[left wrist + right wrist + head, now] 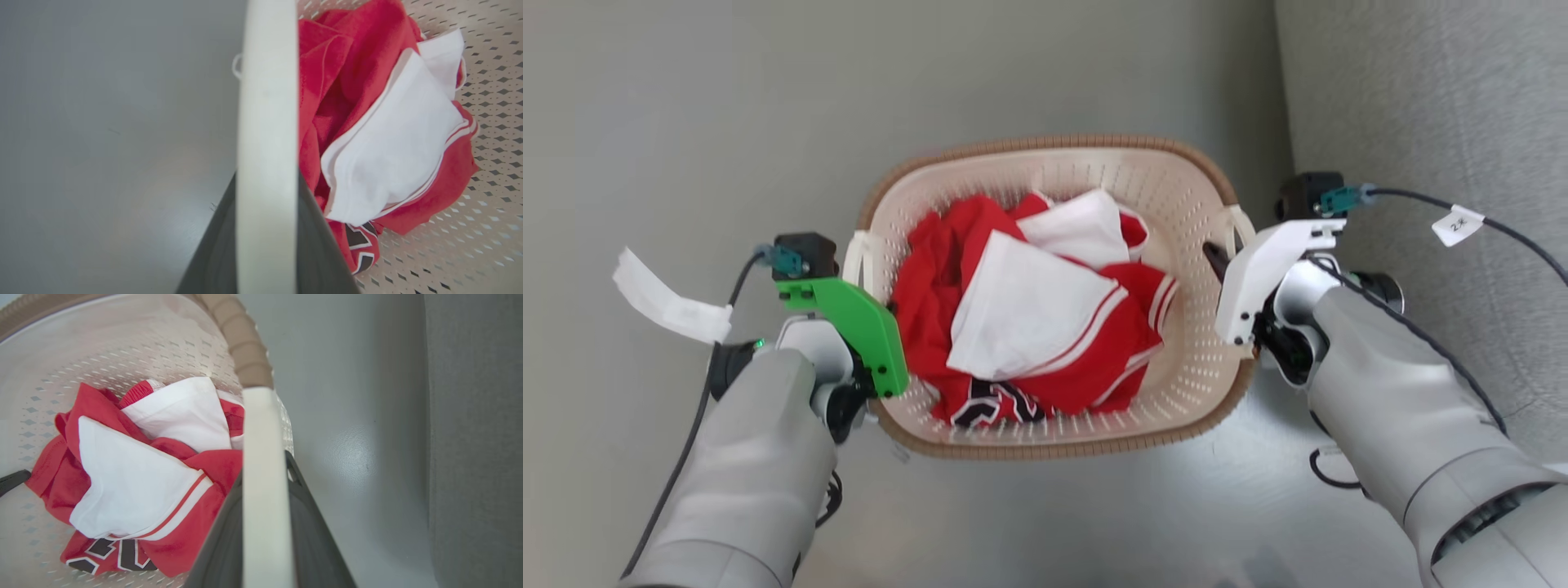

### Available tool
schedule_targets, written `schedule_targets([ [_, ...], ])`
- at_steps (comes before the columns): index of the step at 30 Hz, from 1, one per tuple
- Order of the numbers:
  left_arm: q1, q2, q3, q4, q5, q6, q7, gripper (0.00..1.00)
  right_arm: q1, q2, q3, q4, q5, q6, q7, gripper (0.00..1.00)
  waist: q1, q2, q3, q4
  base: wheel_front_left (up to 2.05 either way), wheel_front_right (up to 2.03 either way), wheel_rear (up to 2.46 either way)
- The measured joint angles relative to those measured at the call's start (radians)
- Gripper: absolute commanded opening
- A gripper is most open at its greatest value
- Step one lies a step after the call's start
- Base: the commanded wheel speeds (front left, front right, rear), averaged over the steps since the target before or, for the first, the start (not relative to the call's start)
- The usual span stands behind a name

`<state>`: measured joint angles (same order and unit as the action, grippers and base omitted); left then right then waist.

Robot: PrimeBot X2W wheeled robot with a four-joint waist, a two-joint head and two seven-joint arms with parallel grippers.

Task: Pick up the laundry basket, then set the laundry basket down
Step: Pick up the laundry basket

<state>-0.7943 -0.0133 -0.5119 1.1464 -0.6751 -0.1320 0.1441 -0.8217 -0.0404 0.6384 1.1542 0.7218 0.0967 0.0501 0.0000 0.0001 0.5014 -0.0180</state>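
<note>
Laundry basket (1176, 384) is right in front of you, above the grey floor (686, 122), and I cannot tell if it touches. Its open top faces up. Its long side runs left to right between your arms. Your left gripper (874, 327) pinches the left handle (856, 260) tight. Your right gripper (1232, 278) pinches the right handle (1241, 224). Red and white clothes (1029, 327) lie inside.

Laundry basket (1176, 384): smooth perforated plastic, slight sheen. Rim (1045, 145): woven texture, matt. Handle (265, 102) between the left gripper (266, 181) fingers: smooth plastic. Garments (1029, 327) beyond: soft matt cloth. Floor (686, 122): smooth, semi-gloss.
</note>
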Motion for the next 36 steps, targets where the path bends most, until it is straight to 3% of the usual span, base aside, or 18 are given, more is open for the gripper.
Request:
schedule_targets([
  [36,0.252,0.004,-0.107,-0.025,-0.158,0.011,0.173,0.00,0.241,0.002,0.059,0.018,0.117,0.007,0.181,0.00,-0.0001,0.0000,-0.420,-0.004,0.00,0.00,0.00],
])
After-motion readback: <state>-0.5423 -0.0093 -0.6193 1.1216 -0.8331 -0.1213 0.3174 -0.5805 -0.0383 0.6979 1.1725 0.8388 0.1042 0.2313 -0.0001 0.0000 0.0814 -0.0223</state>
